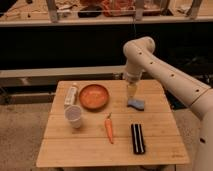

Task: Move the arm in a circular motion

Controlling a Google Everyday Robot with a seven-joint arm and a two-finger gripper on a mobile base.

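The cream-white arm (165,72) reaches in from the right edge, bends at a rounded joint near the top and points down over the back right of the wooden table (90,150). Small dark dots run along it. Its tapering beige tip carries the gripper (132,95), which hangs well above a blue sponge (136,104). The gripper holds nothing that I can see.
On the table lie an orange bowl (93,96), a white cup (74,116), a pale bottle on its side (71,94), a carrot (109,128) and a black bar-shaped object (137,138). A dark shelf unit stands behind the table.
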